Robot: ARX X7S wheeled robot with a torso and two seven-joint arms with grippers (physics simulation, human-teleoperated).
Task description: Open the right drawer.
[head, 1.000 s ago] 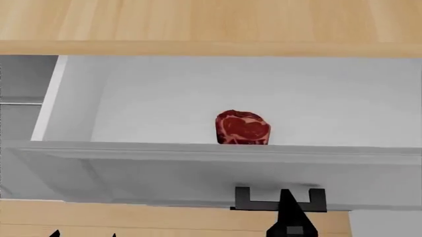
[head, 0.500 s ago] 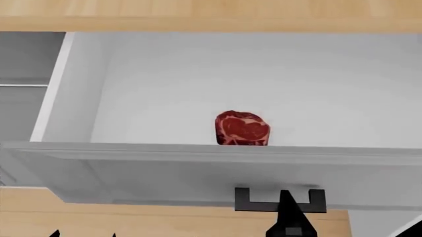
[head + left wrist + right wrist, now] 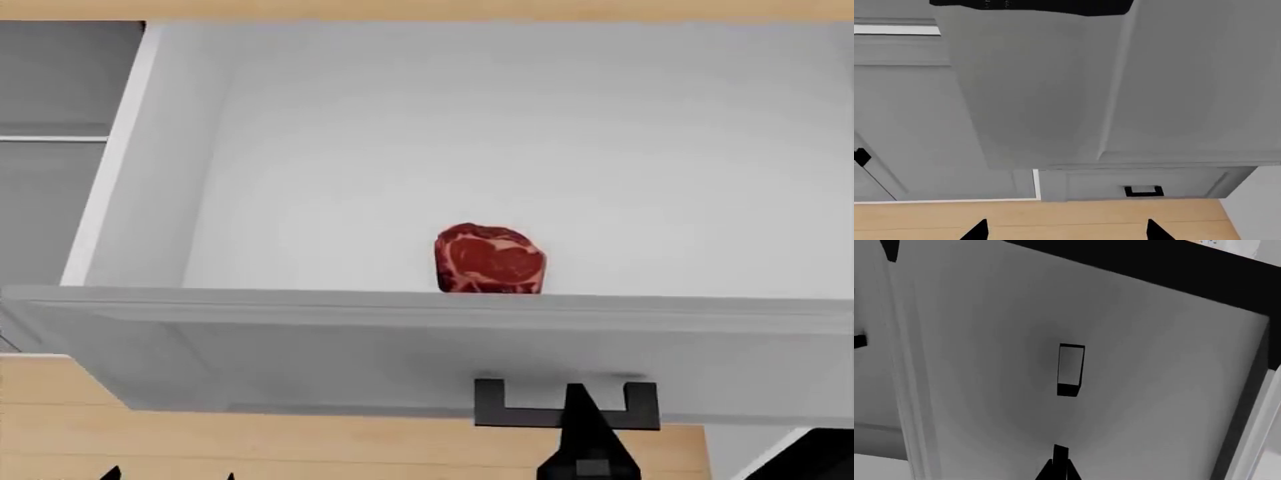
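Looking from the head view, the right drawer (image 3: 441, 345) stands pulled out, one steak (image 3: 490, 260) inside behind its front; the right gripper (image 3: 583, 440), closed, pulls at the one black handle (image 3: 567, 405). The left wrist view shows the left gripper (image 3: 1066, 231) spread open, holding nothing, near another drawer front (image 3: 1141, 184). The right wrist view shows one handle (image 3: 1071, 369) just beyond the pinched fingertips (image 3: 1060, 465).
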